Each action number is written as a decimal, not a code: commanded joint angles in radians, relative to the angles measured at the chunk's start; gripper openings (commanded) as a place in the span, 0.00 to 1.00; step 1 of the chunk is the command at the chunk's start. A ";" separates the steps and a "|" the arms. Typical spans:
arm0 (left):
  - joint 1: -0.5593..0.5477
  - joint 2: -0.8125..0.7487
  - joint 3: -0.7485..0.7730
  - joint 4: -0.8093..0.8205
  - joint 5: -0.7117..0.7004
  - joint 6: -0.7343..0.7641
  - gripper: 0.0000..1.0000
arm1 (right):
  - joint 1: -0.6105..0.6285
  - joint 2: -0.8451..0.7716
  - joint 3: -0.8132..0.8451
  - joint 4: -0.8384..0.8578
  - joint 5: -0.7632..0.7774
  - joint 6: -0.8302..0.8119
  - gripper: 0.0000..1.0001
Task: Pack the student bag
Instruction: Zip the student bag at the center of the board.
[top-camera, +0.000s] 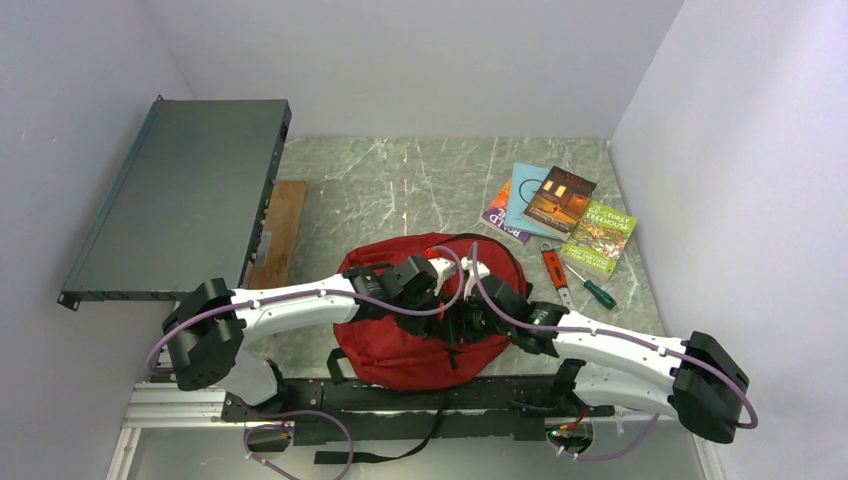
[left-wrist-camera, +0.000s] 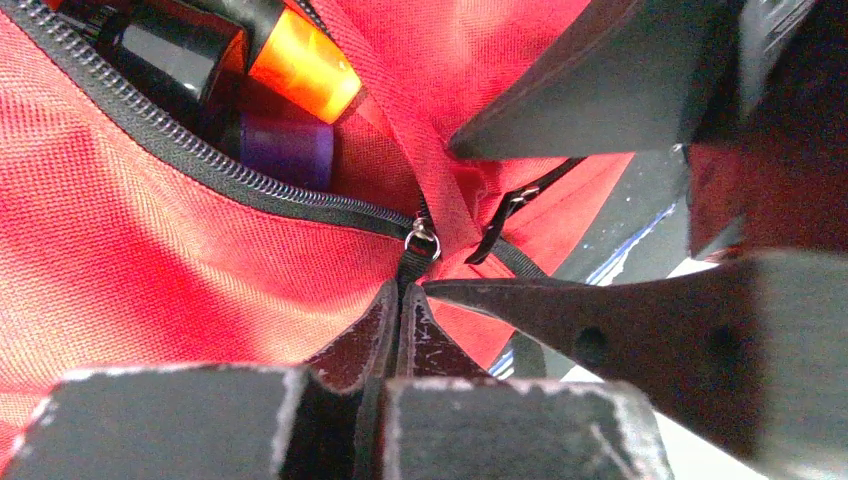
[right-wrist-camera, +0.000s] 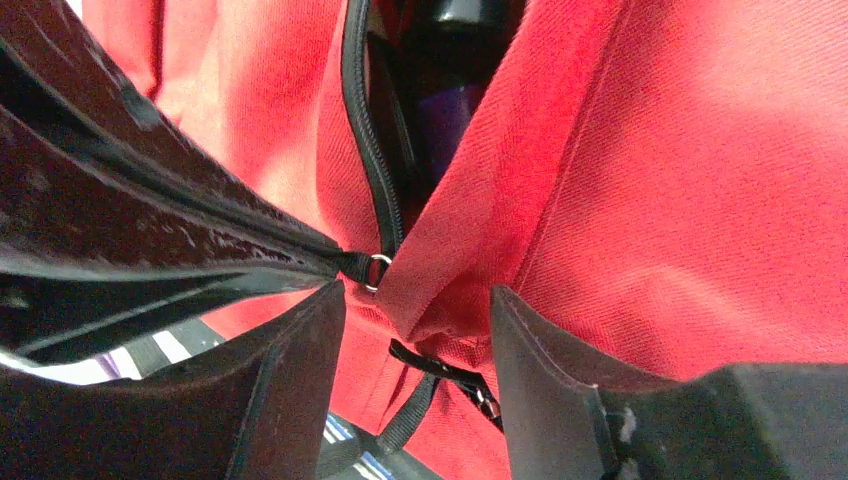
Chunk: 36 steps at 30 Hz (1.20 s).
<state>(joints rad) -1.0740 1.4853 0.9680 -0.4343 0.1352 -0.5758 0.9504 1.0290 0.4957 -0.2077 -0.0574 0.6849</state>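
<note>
Student bag zipper between left fingers

A: Where's the backpack?
B: Mid-table. Books overlap at its one o'clock, a screwdriver and a red-handled tool nearer, at two.
A: And ten?
B: A wooden board, seemingly partly under a rack chassis.

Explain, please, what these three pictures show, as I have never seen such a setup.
Two white robot arms are bolted to a marble-patterned table. The overhead picture looks down from behind them; the other two come from cameras on each wrist. A red backpack lies between the arms, with books, a screwdriver and a red-handled tool to its right, and a grey metal case and wooden board to its left. The left gripper is shut on the zipper pull; the right gripper stands open beside it.
</note>
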 joint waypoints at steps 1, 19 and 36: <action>0.002 -0.024 -0.001 0.066 -0.017 -0.052 0.00 | 0.041 -0.031 -0.071 0.203 -0.026 -0.044 0.55; 0.003 -0.043 0.050 -0.029 -0.131 -0.065 0.00 | 0.102 -0.047 -0.074 0.161 0.081 -0.014 0.12; 0.150 0.107 0.295 -0.159 -0.400 0.020 0.00 | 0.149 -0.054 -0.152 0.199 0.028 0.005 0.00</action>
<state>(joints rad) -1.0016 1.5635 1.1847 -0.5903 -0.1482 -0.6060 1.0771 1.0031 0.3687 -0.0036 0.0227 0.6735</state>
